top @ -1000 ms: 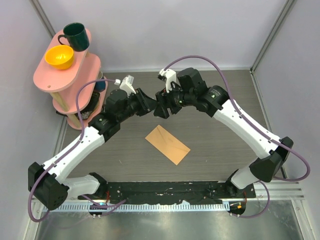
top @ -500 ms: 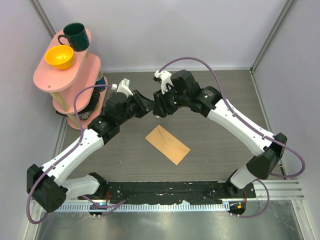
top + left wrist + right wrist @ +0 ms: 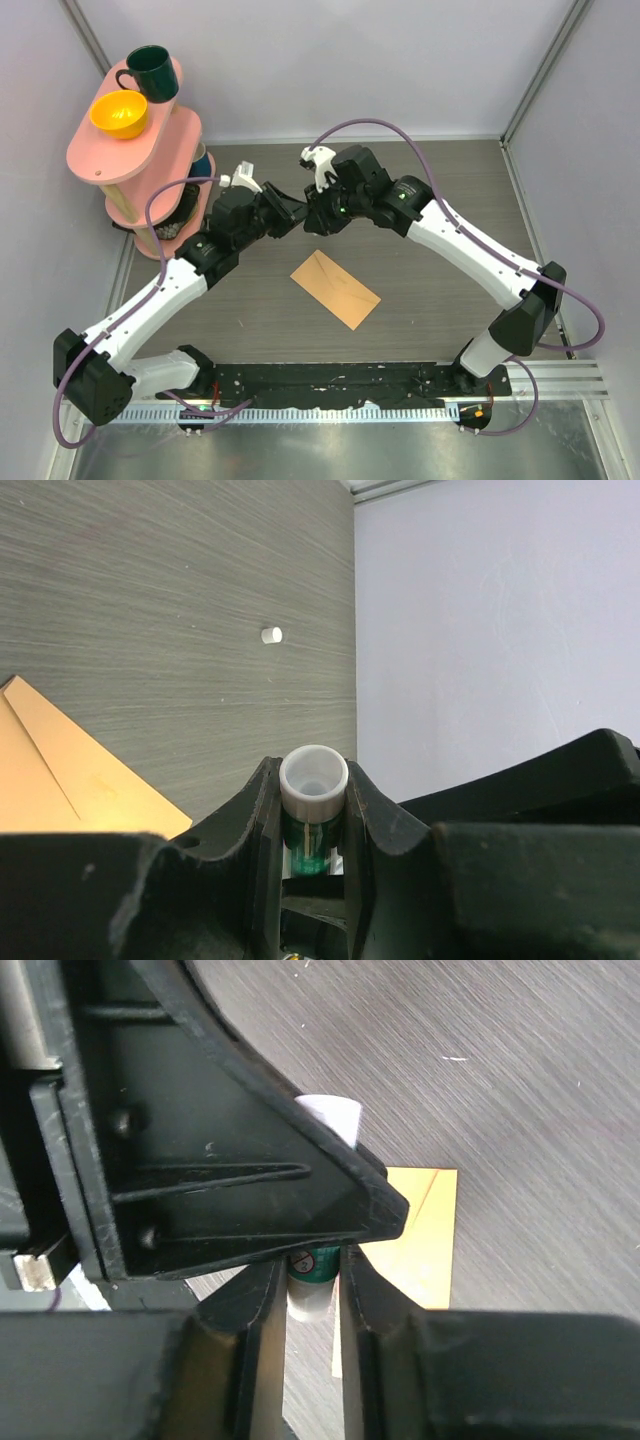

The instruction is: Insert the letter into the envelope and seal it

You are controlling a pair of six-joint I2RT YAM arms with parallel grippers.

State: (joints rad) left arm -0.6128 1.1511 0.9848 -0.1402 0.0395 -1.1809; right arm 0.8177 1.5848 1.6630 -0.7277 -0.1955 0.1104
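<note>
Where the left gripper [image 3: 313,790] and the right gripper [image 3: 312,1282] meet tip to tip above the grey wood-grain table [image 3: 440,300], both clamp one small cylindrical glue stick [image 3: 313,776] with a white end and a green label.
The left gripper's jaws stand narrow, pressed against either side of the stick just below its white end. The right gripper's jaws are equally narrow and touch the stick's sides from the opposite direction. The flat tan-brown kraft paper envelope [image 3: 335,289] lies diagonally on the table, seam lines facing up, near the grippers but apart from them, toward the arm bases. A tiny white round cap [image 3: 270,634] sits on the table beyond the envelope's corner.
</note>
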